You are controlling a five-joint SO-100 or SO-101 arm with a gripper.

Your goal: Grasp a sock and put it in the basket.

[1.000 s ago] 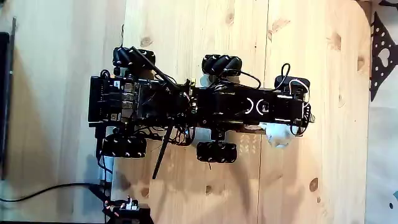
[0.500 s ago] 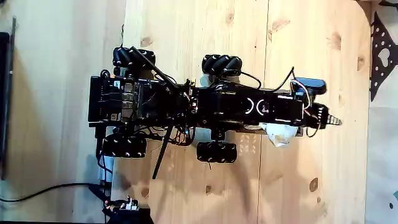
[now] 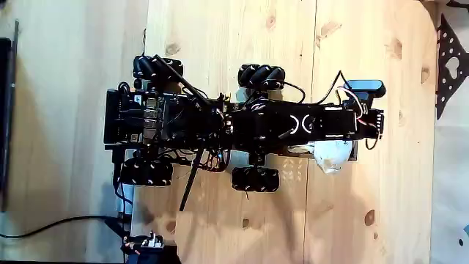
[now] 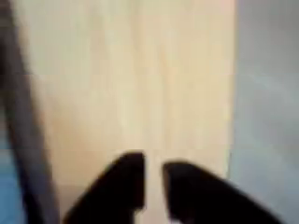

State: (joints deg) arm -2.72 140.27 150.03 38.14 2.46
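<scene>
In the wrist view the gripper (image 4: 152,187) shows as two dark, blurred fingers rising from the bottom edge, their tips close together with only a thin pale slit between them; nothing is held there, so it reads as nearly closed and empty. Beyond the fingers lies pale wood, with a dark strip along the left edge and a greyish band on the right.

In the fixed view, looking down, the black arm (image 3: 293,123) stretches to the right from the wheeled robot base (image 3: 157,121), and its end (image 3: 366,121) sits near a small blue camera (image 3: 364,88) with looping cables; the fingers themselves cannot be made out from here.

The sock (image 3: 331,155), a pale whitish lump, hangs over the edge of a dark-rimmed tray just below the arm's far-right section, partly tucked under it. Whether the arm touches it cannot be told.

Four ribbed wheels surround the base; one (image 3: 255,178) sits left of the sock. A black cable (image 3: 51,224) trails across the table at lower left. A dark patterned object (image 3: 448,66) lies at the right edge.
</scene>
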